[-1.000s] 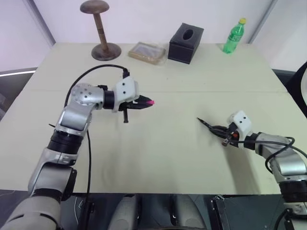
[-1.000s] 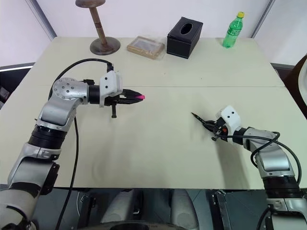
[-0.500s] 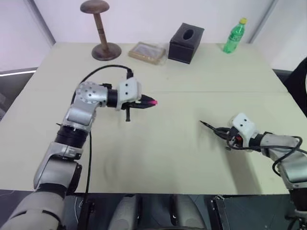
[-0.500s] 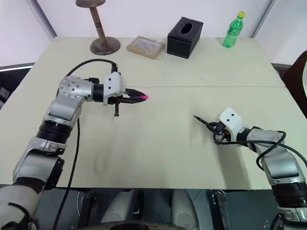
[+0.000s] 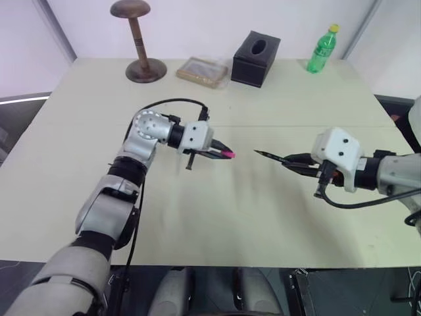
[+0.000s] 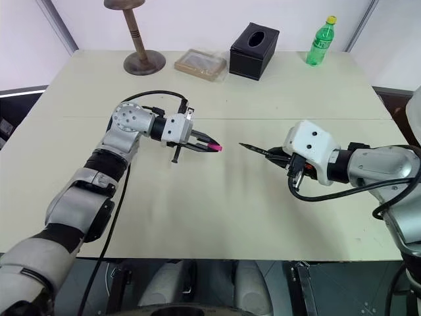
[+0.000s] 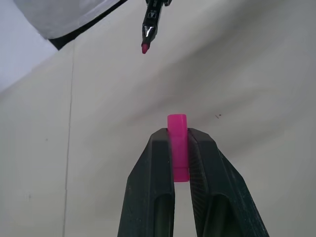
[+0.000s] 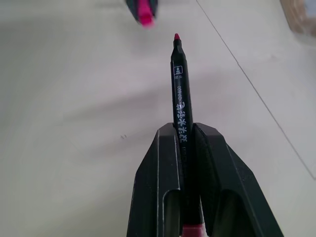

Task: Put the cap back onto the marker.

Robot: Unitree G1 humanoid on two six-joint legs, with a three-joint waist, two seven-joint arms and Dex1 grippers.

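**Operator:** I see the pale surface (image 5: 217, 224) first. The black tissue box (image 5: 255, 59) is my landmark at its far edge. A wooden stand (image 5: 137, 39) and a flat wrapped packet (image 5: 202, 71) sit to the robot's left of that box, and a green bottle (image 5: 320, 50) to its right.

**Supervisor:** And the arms?

**Operator:** Both hang above the surface, nearer me than the box. The left tool (image 5: 220, 152) is below and slightly left of the box, the right tool (image 5: 297, 162) below and to its right. They point towards each other.

**Supervisor:** What are they holding?

**Operator:** The right tool is clamped tight around the marker (image 8: 178, 94), whose black barrel sticks out past the fingers (image 8: 154, 182) with its reddish tip leading. The left tool is pinched closed on the cap (image 7: 177, 145), bright pink, poking out between its fingertips.

**Supervisor:** Are they touching?

**Operator:** No. The marker tip and the cap are near each other but apart, roughly facing, both off the surface and below the box.
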